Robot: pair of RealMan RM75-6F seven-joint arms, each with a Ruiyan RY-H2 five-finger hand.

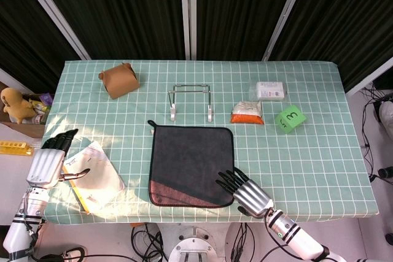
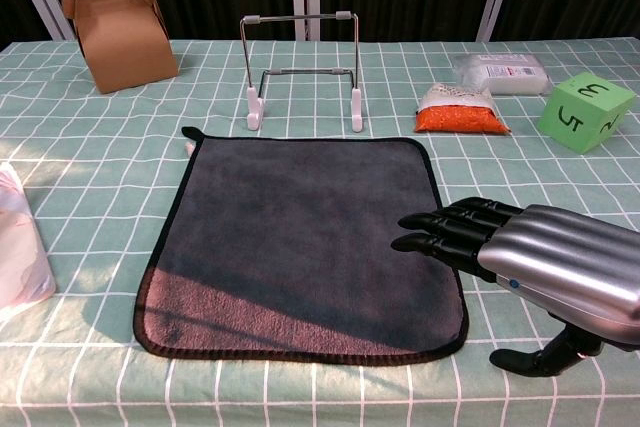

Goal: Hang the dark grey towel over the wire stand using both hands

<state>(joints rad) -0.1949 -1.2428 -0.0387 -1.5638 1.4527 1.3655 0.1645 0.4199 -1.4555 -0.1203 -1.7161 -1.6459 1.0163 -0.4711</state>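
Note:
The dark grey towel (image 1: 191, 164) (image 2: 300, 242) lies flat and spread out on the checked table, just in front of the wire stand (image 1: 191, 102) (image 2: 302, 69), which stands upright and bare. My right hand (image 1: 245, 192) (image 2: 530, 259) hovers at the towel's near right corner, palm down, fingers stretched toward the cloth and holding nothing; its fingertips (image 2: 420, 232) reach over the towel's right edge. My left hand (image 1: 50, 158) is far off at the table's left edge, open, next to a white plastic bag, and does not show in the chest view.
A brown paper box (image 1: 119, 80) (image 2: 120, 34) sits at the back left. Right of the stand lie an orange packet (image 1: 247, 113) (image 2: 460, 108), a white packet (image 1: 270, 91) (image 2: 500, 72) and a green cube (image 1: 290, 118) (image 2: 586, 112). The white bag (image 1: 95, 175) lies front left.

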